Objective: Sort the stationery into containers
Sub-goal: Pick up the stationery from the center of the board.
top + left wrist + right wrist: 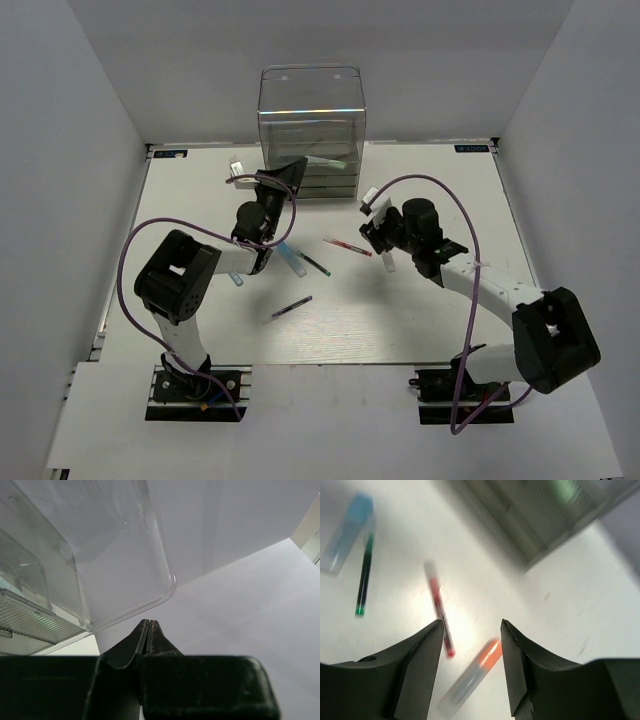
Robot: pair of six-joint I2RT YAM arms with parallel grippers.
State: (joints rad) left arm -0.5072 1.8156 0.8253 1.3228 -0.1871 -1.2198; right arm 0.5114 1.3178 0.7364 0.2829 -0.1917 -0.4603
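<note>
Count in the top view: one clear drawer box sits at upper centre of the frame, with shallow drawers stacked under a rounded top. Loose stationery at frame centre:

- one dark pen
- a second dark pen
- one red pen
- one light-blue-capped marker

One orange-capped marker appears blurred below the right hand, whose jaws stand wide apart. The left hand is fully closed and empty, beside the box. The tabletop is white. Plain white walls enclose it.
</note>
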